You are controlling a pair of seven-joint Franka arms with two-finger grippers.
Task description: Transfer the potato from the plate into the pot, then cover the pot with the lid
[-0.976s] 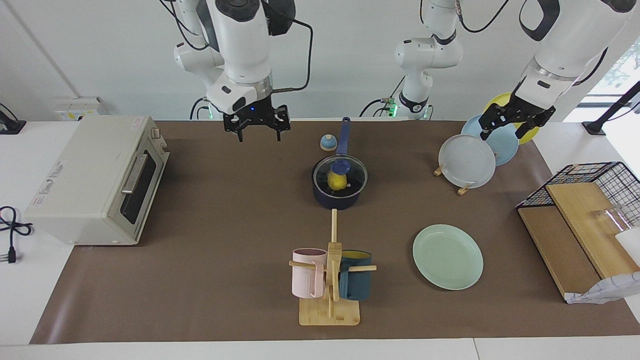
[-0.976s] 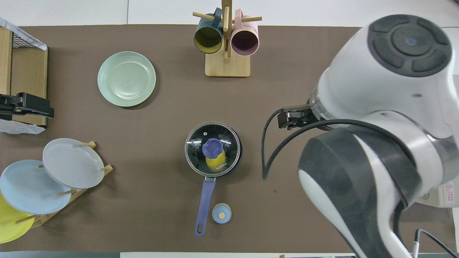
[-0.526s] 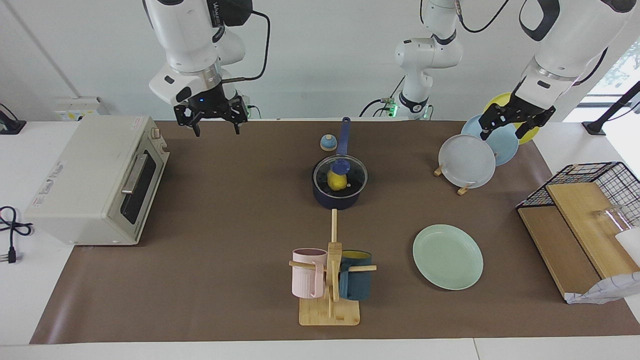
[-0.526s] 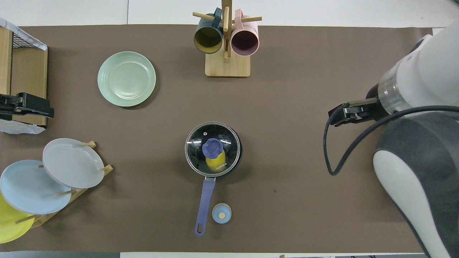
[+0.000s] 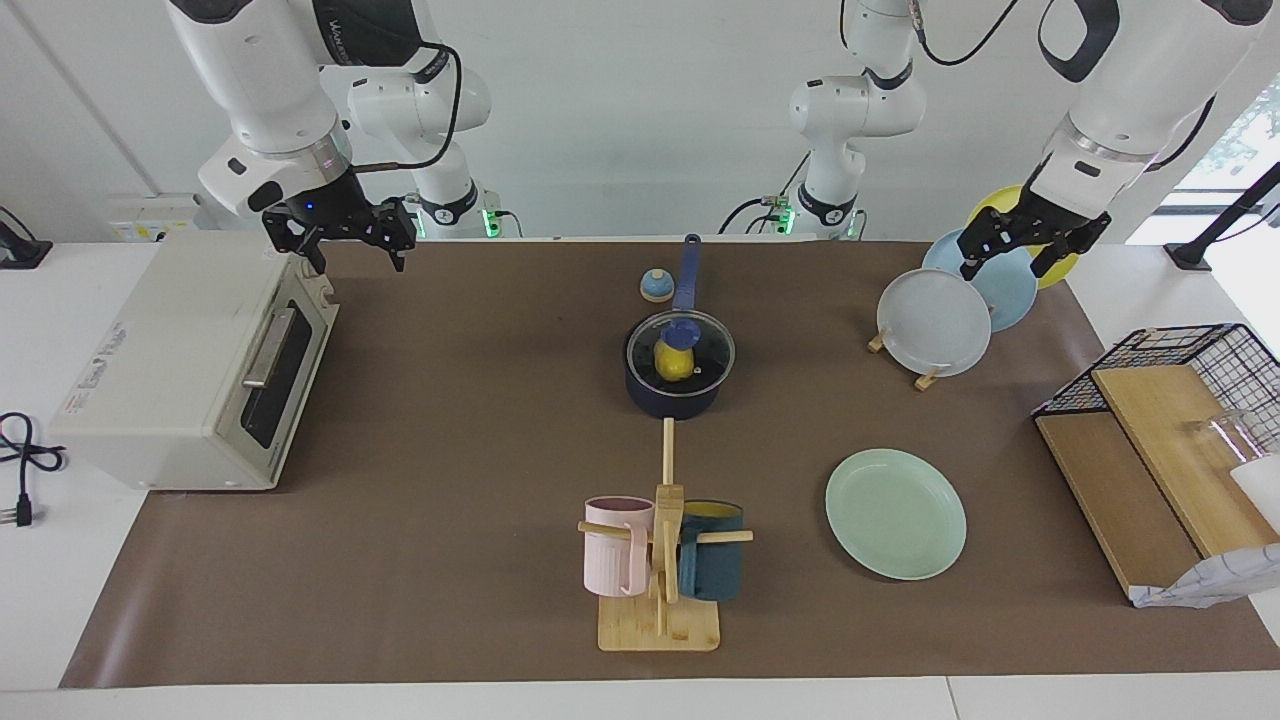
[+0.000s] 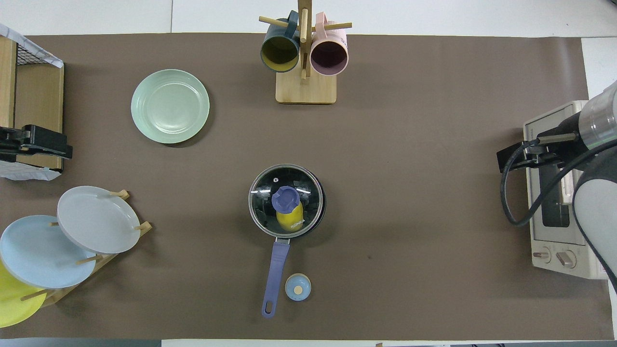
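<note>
**Potato in covered saucepan, both claws released**

Right claw (image 5: 348, 236), fingers spread and grasping nothing, hangs over the toaster oven (image 5: 190, 360). The potato (image 5: 675, 365) sits in the saucepan (image 5: 672, 400) under the glass lid (image 5: 681, 347). The mint-green plate (image 5: 896, 513) lies bare. Left claw (image 5: 1010, 255), fingers apart, waits near the plate rack (image 5: 925, 378).

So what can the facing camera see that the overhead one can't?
Only the facing view shows both arms whole, with the right gripper raised over the toaster oven and the left gripper near the plate rack, both open. Only the overhead view shows the lid's lettering. Both show the potato in the covered pot, the bare plate and the bell.
</note>
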